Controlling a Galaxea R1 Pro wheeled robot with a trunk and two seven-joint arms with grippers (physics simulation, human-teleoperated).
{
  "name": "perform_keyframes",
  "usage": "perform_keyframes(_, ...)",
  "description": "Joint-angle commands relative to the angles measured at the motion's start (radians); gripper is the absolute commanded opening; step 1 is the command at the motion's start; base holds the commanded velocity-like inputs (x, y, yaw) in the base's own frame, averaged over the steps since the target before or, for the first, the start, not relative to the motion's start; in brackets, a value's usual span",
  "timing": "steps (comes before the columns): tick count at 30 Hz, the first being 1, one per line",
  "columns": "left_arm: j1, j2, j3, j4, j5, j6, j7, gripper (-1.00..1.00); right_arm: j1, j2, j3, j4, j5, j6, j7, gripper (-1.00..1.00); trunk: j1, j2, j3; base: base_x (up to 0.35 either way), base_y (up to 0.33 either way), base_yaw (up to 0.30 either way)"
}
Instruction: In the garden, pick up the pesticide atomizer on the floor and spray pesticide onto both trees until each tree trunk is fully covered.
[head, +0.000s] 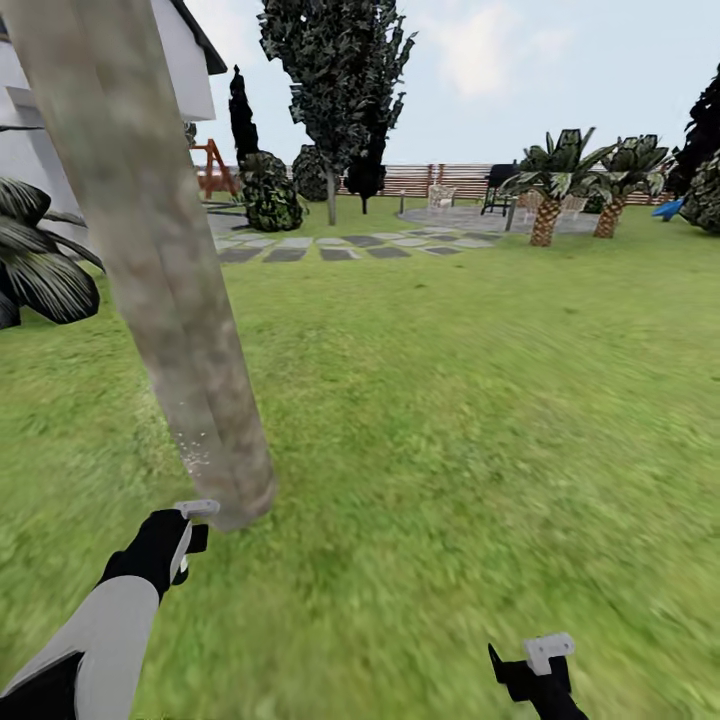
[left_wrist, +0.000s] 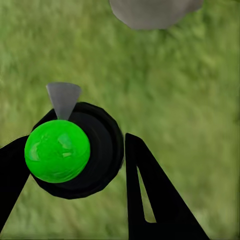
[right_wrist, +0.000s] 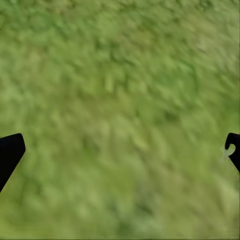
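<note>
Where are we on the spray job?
Done: the atomizer is off the grass, in the left gripper. In hand: it is at the near trunk, with faint white specks low down. Left: cover that trunk, then the far tree. Right gripper open.

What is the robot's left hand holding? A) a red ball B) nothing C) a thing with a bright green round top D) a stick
C: in the left wrist view the left hand has its fingers closed around the atomizer, a black round thing with a shiny green top.
</note>
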Motion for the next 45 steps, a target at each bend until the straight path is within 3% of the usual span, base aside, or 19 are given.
perform_keyframes(1, 0.0, 0.0, 0.0, 0.0, -0.001, 0.0, 0.0, -1.0, 0.0, 0.0, 0.0, 0.0, 0.0, 0.0, 0.0, 1.0, 0.0, 0.0, 0.0, 0.157, -0.267, 0.277)
perform_keyframes(11, -0.014, 0.003, -0.002, -0.016, -0.001, 0.012, -0.005, -1.0, 0.0, -0.003, -0.001, 0.0, 0.0, 0.0, 0.0, 1.0, 0.0, 0.0, 0.0, 0.073, -0.09, 0.173)
perform_keyframes(16, -0.107, 0.014, -0.016, -0.022, -0.009, 0.081, -0.115, -1.0, 0.0, -0.003, -0.001, 0.0, 0.0, 0.0, 0.0, 1.0, 0.0, 0.0, 0.0, 0.0, 0.0, 0.001)
perform_keyframes(20, -0.19, 0.019, -0.081, -0.034, -0.015, 0.126, -0.122, -1.0, 0.0, -0.003, -0.001, 0.0, 0.0, 0.0, 0.0, 1.0, 0.0, 0.0, 0.0, 0.0, 0.0, 0.0)
perform_keyframes(21, -0.202, 0.023, -0.085, -0.035, -0.015, 0.137, -0.121, -1.0, 0.0, -0.003, -0.001, 0.0, 0.0, 0.0, 0.0, 1.0, 0.0, 0.0, 0.0, 0.0, 0.0, 0.0)
perform_keyframes(23, -0.22, 0.057, -0.089, -0.036, -0.012, 0.153, -0.123, -1.0, 0.0, -0.003, -0.001, 0.0, 0.0, 0.0, 0.0, 1.0, 0.0, 0.0, 0.0, 0.0, 0.0, 0.0)
perform_keyframes(24, -0.226, 0.098, -0.09, -0.035, -0.01, 0.16, -0.125, -1.0, 0.0, -0.003, -0.001, 0.001, 0.0, 0.0, 0.0, 1.0, 0.0, 0.0, 0.0, 0.0, 0.0, 0.0)
perform_keyframes(25, -0.227, 0.113, -0.091, -0.035, -0.009, 0.161, -0.126, -1.0, 0.0, -0.003, -0.001, 0.001, 0.0, 0.0, 0.0, 1.0, 0.0, 0.0, 0.0, 0.0, 0.0, 0.0)
perform_keyframes(28, -0.228, 0.119, -0.092, -0.035, -0.008, 0.162, -0.126, -1.0, 0.0, -0.003, -0.001, 0.001, 0.0, 0.0, 0.0, 1.0, 0.0, 0.0, 0.0, 0.0, 0.0, 0.0)
perform_keyframes(32, -0.251, 0.103, -0.091, -0.035, -0.006, 0.163, -0.127, -1.0, 0.0, -0.003, -0.001, 0.0, 0.0, 0.0, 0.0, 1.0, 0.0, 0.0, 0.0, 0.0, 0.0, 0.0)
perform_keyframes(35, -0.278, 0.093, -0.101, -0.036, -0.007, 0.21, -0.129, -1.0, 0.0, -0.003, -0.001, 0.001, 0.0, 0.0, 0.0, 1.0, 0.0, 0.0, 0.0, 0.0, 0.0, 0.0)
perform_keyframes(38, -0.287, 0.109, -0.132, -0.036, -0.007, 0.231, -0.152, -1.0, 0.0, -0.003, -0.001, 0.001, 0.0, 0.0, 0.0, 1.0, 0.0, 0.0, 0.0, 0.0, 0.0, 0.0)
perform_keyframes(41, -0.288, 0.133, -0.137, -0.041, -0.01, 0.232, -0.204, -1.0, 0.0, -0.003, -0.001, 0.001, 0.0, 0.0, 0.0, 1.0, 0.0, 0.0, 0.0, 0.0, 0.0, 0.0)
perform_keyframes(45, -0.278, 0.137, -0.139, -0.04, -0.009, 0.232, -0.214, -1.0, 0.0, -0.003, -0.001, 0.001, 0.0, 0.0, 0.0, 1.0, 0.0, 0.0, 0.0, 0.0, 0.0, 0.0)
